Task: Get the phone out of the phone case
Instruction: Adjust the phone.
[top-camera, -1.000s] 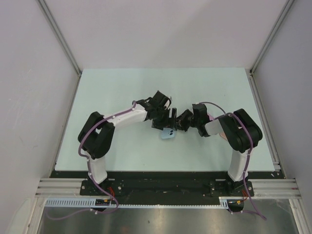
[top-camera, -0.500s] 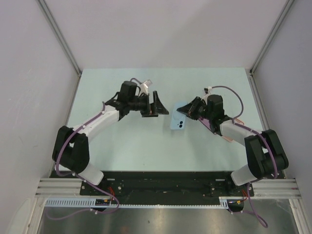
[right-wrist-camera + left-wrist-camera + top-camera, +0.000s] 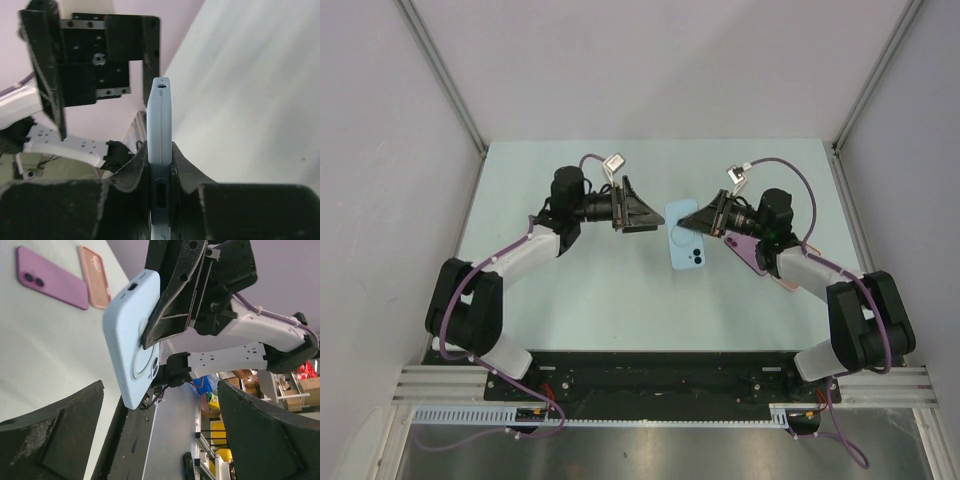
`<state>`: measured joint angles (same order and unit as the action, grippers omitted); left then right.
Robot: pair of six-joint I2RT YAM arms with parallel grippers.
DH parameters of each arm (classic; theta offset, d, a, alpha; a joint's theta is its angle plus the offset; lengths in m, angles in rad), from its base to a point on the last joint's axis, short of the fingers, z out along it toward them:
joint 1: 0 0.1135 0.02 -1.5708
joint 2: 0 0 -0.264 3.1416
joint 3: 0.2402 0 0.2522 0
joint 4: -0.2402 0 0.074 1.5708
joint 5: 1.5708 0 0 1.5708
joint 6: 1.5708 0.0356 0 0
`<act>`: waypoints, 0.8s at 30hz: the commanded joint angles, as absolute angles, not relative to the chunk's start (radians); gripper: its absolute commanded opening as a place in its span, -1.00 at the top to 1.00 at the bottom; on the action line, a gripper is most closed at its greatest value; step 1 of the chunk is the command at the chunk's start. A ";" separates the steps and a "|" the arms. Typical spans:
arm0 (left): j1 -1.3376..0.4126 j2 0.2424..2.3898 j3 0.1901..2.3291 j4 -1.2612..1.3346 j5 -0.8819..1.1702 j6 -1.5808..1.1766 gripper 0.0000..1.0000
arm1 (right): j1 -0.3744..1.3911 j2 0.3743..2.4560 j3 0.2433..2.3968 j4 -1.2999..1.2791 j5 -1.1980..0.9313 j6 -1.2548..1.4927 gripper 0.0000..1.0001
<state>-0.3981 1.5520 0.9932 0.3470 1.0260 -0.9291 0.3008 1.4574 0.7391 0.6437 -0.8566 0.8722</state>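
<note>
Two grippers of mine are in view, and only one has anything in it. My right gripper (image 3: 704, 217) is clamped on the one light-blue phone case (image 3: 685, 238), one finger pressed to its back and the other to its front, holding it lifted off the table (image 3: 570, 290). A camera lens shows in the case's corner cutout, so the phone is inside it. One round ring marks the case's back. From my right wrist I see that case edge-on, one slot in its thin side. My left gripper (image 3: 646, 211) hangs just beside the light-blue case on its left, jaws spread wide, touching nothing. Two more things lie flat on the table to the right of the light-blue case, beyond my right gripper: one purple phone (image 3: 50, 282), lens side up, and one pink case (image 3: 95, 275) just beside it, with no gap between them
</note>
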 commanded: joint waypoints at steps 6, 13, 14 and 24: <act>-0.414 1.555 0.988 0.549 1.103 -1.026 -0.87 | 0.316 1.591 0.732 1.382 -1.077 1.287 1.00; -0.445 1.566 1.043 0.510 1.095 -1.000 -0.65 | 0.333 1.735 0.732 1.585 -1.063 1.476 1.00; -0.449 1.572 1.049 0.496 1.092 -0.990 -0.55 | 0.336 1.735 0.732 1.585 -1.058 1.474 1.00; -0.457 1.594 1.058 0.482 1.063 -0.999 0.03 | 0.350 1.735 0.732 1.583 -1.061 1.468 1.00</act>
<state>-0.4328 1.5967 0.9989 0.4339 1.0439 -0.9939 0.3321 1.7355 0.7269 1.3144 -1.0603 1.4487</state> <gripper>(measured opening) 0.516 0.164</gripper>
